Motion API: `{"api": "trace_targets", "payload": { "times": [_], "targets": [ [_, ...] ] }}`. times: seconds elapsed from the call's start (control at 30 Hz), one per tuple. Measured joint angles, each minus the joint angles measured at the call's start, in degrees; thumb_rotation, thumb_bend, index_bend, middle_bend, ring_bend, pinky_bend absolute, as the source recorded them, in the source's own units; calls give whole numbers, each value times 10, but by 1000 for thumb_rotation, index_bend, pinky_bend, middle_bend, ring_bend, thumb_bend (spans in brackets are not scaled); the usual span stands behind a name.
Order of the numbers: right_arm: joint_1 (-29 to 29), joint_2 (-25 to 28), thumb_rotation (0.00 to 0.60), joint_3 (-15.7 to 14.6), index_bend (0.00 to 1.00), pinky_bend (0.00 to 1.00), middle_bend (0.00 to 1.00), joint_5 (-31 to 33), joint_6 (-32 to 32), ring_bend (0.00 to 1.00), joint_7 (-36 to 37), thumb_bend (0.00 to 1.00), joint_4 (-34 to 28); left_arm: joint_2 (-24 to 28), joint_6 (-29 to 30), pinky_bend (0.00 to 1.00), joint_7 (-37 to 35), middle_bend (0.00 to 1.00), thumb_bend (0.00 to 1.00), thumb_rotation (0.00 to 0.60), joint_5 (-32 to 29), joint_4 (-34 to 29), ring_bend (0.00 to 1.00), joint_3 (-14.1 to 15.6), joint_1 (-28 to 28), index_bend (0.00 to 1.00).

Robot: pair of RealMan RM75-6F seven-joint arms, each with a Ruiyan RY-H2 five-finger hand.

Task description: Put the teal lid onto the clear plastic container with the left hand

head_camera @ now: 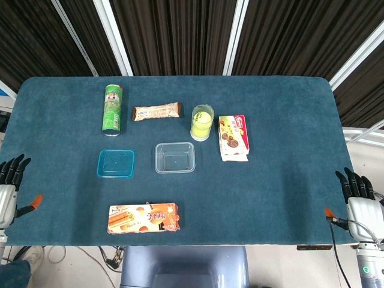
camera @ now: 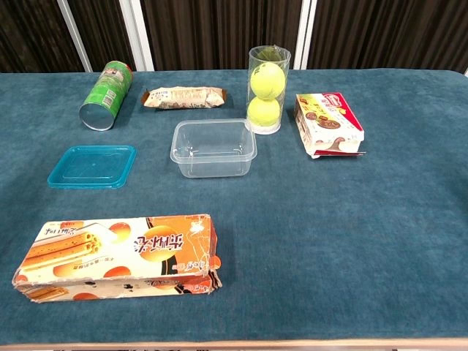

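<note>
Teal lid lies flat on the surface, just left of the clear plastic container w/ a small gap between them, not touching; container sits open side up, nothing in it; in chest view the lid is likewise left of the container.

Rel. to the container: green can on its side, behind and to the left; wrapped snack bar directly behind; clear tube of tennis balls upright just behind its right corner, v. near, can't tell if touching; red-and-white biscuit box to the right, apart; orange wafer-roll box in front, well apart, near the surface's front edge, its right end torn in chest view.

Left hand is above the surface's left edge, far left of the container, holding nothing, fingers straight and a little apart; right hand at the right front edge, far right of the container, also holding nothing, fingers extended and slightly spread; neither hand shows in chest view.
</note>
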Motion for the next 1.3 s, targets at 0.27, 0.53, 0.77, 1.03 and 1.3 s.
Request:
{"api": "trace_targets", "payload": {
  "times": [0.27, 0.53, 0.77, 1.03, 1.3],
  "targets": [
    [0, 0, 600, 0, 100, 0, 0, 0, 0, 0, 0, 292, 0, 3, 9, 17, 6, 0, 255, 600, 3, -9, 0, 2, 5, 59],
    [0, 0, 600, 0, 101, 0, 0, 0, 0, 0, 0, 291, 0, 4, 4, 17, 3, 0, 245, 600, -3, -9, 0, 1, 4, 52],
    [0, 0, 600, 0, 100, 0, 0, 0, 0, 0, -1, 292, -1, 4, 1, 16, -2, 0, 207, 600, -13, -4, 0, -5, 3, 36],
    [-1, 1, 600, -1, 101, 0, 0, 2, 0, 0, 1, 291, -3, 12, -16, 17, -12, 0, 159, 600, -27, 0, 0, -9, -2, 0],
    [0, 1, 600, -1, 101, 0, 0, 5, -5, 0, 0, 291, -6, 45, -85, 17, -18, 0, 143, 600, -40, -9, 0, -24, -42, 0]
  ]
}}
